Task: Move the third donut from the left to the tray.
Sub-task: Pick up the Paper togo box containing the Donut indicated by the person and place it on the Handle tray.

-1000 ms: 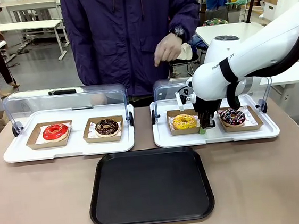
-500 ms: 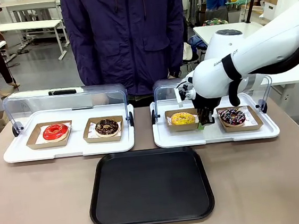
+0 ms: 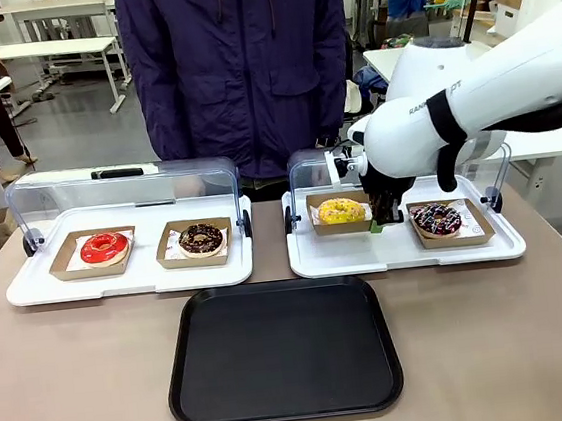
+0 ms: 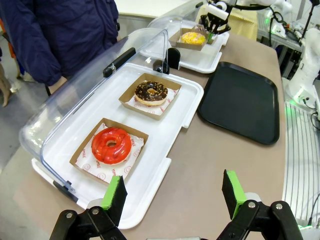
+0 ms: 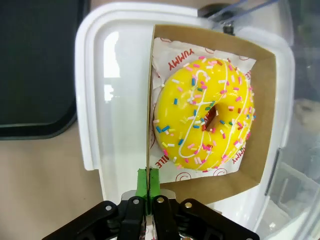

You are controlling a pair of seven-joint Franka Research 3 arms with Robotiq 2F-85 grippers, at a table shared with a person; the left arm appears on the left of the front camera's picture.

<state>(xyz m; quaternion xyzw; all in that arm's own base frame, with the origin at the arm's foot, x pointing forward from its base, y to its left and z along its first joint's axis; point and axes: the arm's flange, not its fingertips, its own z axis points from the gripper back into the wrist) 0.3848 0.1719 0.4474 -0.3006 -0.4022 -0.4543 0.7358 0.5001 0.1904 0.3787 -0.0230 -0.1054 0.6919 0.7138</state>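
The third donut from the left (image 3: 341, 210), yellow-iced with sprinkles, lies in its brown cardboard holder (image 3: 326, 228), which hangs tilted just above the right white display tray (image 3: 396, 254). My right gripper (image 3: 380, 222) is shut on the holder's right wall. In the right wrist view the green pads (image 5: 144, 181) pinch the thin cardboard wall (image 5: 149, 100) beside the donut (image 5: 205, 120). The black tray (image 3: 283, 351) lies bare in front of the display trays. In the left wrist view my left gripper (image 4: 173, 196) stands open above the table edge, near the red donut (image 4: 111, 145).
The left white display tray (image 3: 132, 278) holds a red donut (image 3: 104, 248) and a chocolate donut (image 3: 201, 239). Another chocolate donut (image 3: 436, 219) sits right of my gripper. Both clear domed lids (image 3: 123, 187) are tipped back. A person in a dark jacket (image 3: 237, 74) stands at the far side.
My right gripper has lifted the holder with the yellow donut up off the white tray and slightly back. The person's hand has dropped out of sight.
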